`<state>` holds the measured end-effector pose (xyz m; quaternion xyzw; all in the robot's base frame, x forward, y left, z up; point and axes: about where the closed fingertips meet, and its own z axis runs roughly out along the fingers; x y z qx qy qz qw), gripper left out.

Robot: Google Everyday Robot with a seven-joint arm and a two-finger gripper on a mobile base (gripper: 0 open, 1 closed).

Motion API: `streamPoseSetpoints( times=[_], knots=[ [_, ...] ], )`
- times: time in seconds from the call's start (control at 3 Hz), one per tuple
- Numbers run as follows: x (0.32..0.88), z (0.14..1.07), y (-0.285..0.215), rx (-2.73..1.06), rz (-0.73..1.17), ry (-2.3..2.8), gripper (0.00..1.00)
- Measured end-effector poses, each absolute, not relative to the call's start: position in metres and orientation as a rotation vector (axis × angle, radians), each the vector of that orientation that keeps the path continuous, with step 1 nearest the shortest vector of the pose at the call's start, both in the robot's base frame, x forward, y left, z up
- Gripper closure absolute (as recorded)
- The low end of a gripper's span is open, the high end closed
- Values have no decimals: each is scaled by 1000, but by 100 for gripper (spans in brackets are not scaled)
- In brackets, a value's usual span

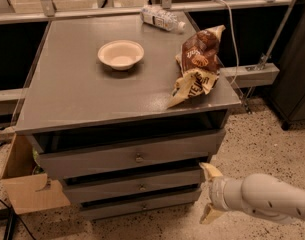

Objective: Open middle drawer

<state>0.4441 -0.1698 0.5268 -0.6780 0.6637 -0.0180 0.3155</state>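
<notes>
The grey cabinet has three stacked drawers. The middle drawer (112, 186) is a wide, shallow grey front with a small round knob (141, 187) at its centre, and it sits slightly out from the frame. The taller top drawer (92, 159) is above it and the slimmest drawer (117, 207) is below. My gripper (208, 192) is at the lower right, just off the right end of the middle drawer's front. Its two cream fingertips (209, 170) are spread apart, open and holding nothing, well right of the knob.
On the cabinet top (77, 94) are a white bowl (121, 54), a brown snack bag (198, 64) near the right front corner and a lying plastic bottle (162, 18) at the back. A cardboard box (27, 191) stands on the floor at the left. A dark cabinet (297, 84) stands at the right.
</notes>
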Motion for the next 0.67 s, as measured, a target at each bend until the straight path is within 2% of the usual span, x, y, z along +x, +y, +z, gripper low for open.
streamPoseSetpoints(
  times=[0.67],
  knots=[
    [448,484,-181,-1808,135,1829,0]
  ],
)
